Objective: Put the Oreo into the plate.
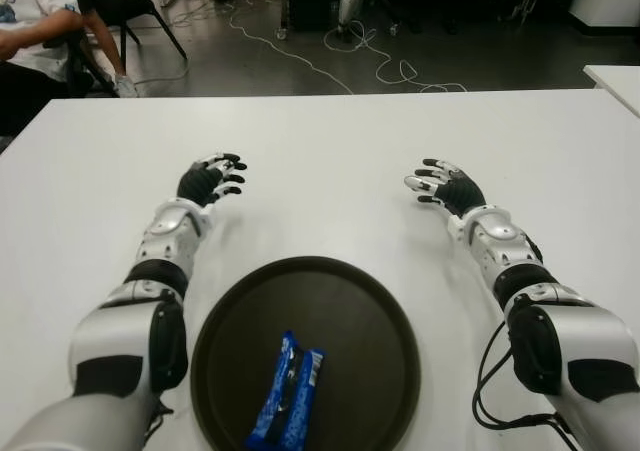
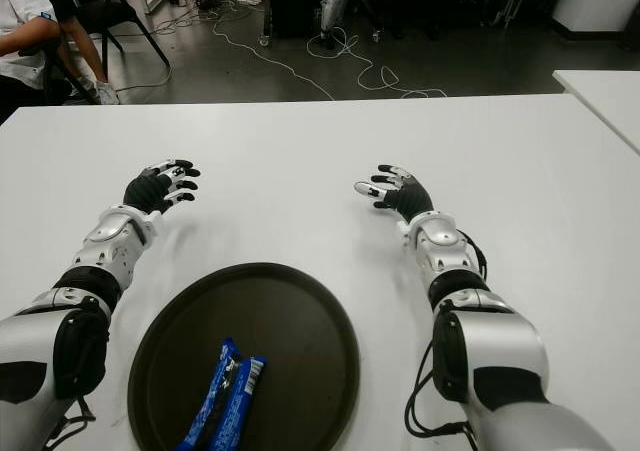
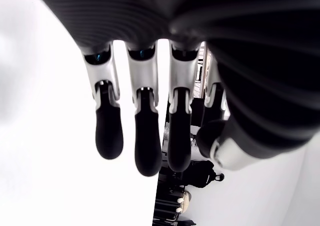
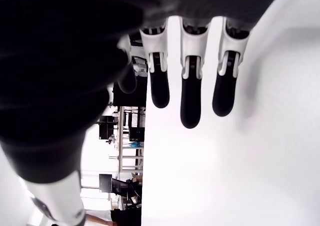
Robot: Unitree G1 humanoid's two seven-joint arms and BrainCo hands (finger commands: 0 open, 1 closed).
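Fingers (image 3: 109, 136) of both hands are spreading, holding nothing: left hand (image 1: 210, 179) and right hand (image 1: 445, 186) are extending toward the white table's (image 1: 330, 151) far edge.

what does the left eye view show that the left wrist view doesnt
Only the left eye view shows the blue Oreo pack lying inside the dark plate, the right hand open over the table beyond the plate on its right, and a seated person at the far left. Only the left wrist view shows the fingers from close by, extended and holding nothing. Both show the left hand and the white table.
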